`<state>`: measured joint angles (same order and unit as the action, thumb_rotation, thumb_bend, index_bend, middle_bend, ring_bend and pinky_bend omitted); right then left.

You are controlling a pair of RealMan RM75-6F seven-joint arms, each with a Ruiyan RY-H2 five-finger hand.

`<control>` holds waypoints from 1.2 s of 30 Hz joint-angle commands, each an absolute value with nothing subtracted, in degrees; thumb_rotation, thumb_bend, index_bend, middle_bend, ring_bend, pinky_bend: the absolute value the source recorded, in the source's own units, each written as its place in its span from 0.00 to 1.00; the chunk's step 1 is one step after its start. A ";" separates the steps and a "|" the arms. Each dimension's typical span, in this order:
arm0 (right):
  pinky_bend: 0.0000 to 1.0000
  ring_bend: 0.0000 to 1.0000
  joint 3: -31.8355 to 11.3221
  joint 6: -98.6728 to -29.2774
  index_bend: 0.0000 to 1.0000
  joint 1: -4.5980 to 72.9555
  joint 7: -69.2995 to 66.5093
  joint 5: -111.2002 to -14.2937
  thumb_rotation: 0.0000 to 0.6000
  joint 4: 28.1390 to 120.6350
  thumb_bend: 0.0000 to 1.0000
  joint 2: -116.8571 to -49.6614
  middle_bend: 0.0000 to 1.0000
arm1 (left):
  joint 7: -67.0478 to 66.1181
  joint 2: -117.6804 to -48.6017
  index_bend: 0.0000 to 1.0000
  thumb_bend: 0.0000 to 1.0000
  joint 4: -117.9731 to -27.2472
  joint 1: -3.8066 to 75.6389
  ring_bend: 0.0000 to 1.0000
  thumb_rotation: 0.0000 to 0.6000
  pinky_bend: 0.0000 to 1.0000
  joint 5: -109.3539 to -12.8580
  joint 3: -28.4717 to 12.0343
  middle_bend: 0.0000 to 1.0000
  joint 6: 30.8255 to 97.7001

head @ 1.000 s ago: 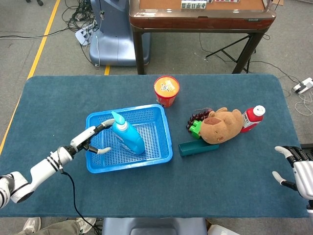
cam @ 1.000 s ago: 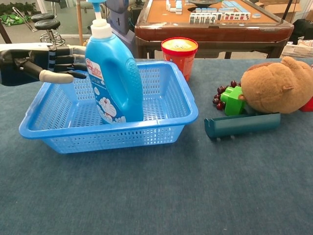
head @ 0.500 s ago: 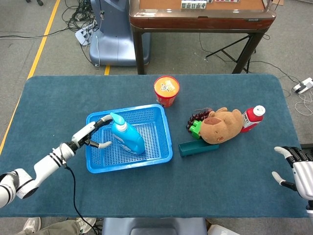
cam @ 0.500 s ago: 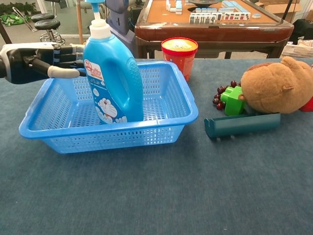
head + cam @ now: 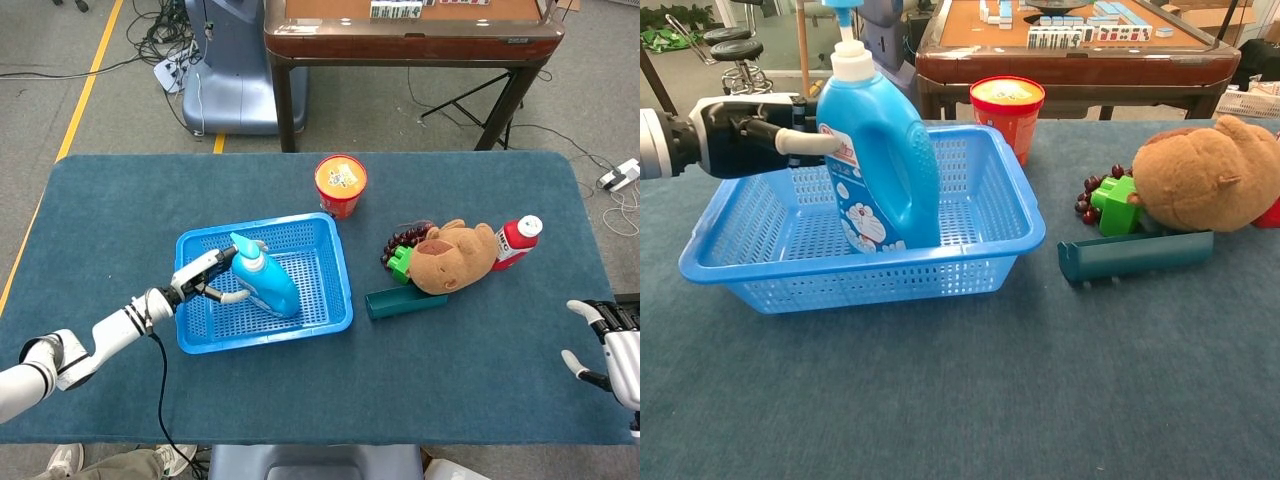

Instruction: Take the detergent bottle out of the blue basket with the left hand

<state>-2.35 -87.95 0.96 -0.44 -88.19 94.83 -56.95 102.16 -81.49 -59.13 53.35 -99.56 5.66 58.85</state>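
- Dark blue cloth covers the table (image 5: 300,400) from edge to edge, and everything of the task sits on it.
- Blue plastic mesh makes up the basket (image 5: 325,300), which lies left of the table's middle.
- The detergent bottle (image 5: 880,160) stands upright inside the basket, near its middle, with its blue pump top up and its base on the basket floor.
- The brown plush toy (image 5: 455,258) lies on its side right of the basket, well apart from it.
- The left hand (image 5: 750,135) reaches over the basket's left rim and meets the bottle at its upper side: the thumb lies against the bottle's front shoulder and the other fingers go behind it. Whether the clasp is firm cannot be told.
- The right hand (image 5: 605,345) sits at the table's far right edge, fingers apart, holding nothing.
- A dark green tray-like piece (image 5: 1135,255) lies just in front of the plush toy, touching it in the head view.
- A red cup with an orange printed lid (image 5: 341,185) stands just beyond the basket's far right corner.
- A red bottle with a white cap (image 5: 517,240) lies beside the plush toy's right end.
- A green block (image 5: 1113,205) and dark purple grapes (image 5: 1090,195) sit together at the toy's left end.
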 commanded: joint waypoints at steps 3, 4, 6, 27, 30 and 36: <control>0.33 0.21 -2.37 -87.94 0.25 0.95 -0.72 -88.19 1.00 94.59 0.21 -56.99 0.28 | 102.11 -80.80 0.21 0.32 -59.53 52.14 0.18 1.00 0.00 -99.99 6.99 0.23 61.58; 0.33 0.21 -2.37 -87.91 0.25 0.95 -0.81 -88.17 1.00 94.52 0.21 -57.00 0.28 | 101.67 -80.56 0.22 0.32 -59.75 51.83 0.18 1.00 0.00 -100.01 7.21 0.24 62.05; 0.33 0.21 -2.38 -87.82 0.25 0.98 -1.05 -88.13 1.00 94.33 0.21 -57.09 0.28 | 100.65 -79.93 0.22 0.32 -60.55 51.07 0.18 1.00 0.00 -100.00 7.64 0.24 63.18; 0.33 0.21 -2.42 -87.74 0.25 1.06 -2.31 -88.26 1.00 93.39 0.21 -57.44 0.28 | 86.30 -83.18 0.44 0.32 -65.65 47.97 0.41 1.00 0.30 -89.49 1.93 0.48 59.78; 0.33 0.21 -2.48 -87.73 0.25 1.12 -2.47 -88.30 1.00 93.28 0.21 -57.53 0.28 | 84.69 -82.64 0.48 0.32 -66.49 47.06 0.44 1.00 0.33 -88.16 0.71 0.51 60.44; 0.33 0.21 -2.52 -87.49 0.25 1.38 -2.71 -88.47 1.00 93.05 0.21 -57.72 0.28 | 81.61 -80.01 0.49 0.32 -68.59 44.45 0.44 1.00 0.33 -85.11 -2.27 0.52 62.98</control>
<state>-2.52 -87.49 1.37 -2.71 -88.46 93.05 -57.71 82.35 -80.88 -67.95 45.13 -85.72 -1.54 62.16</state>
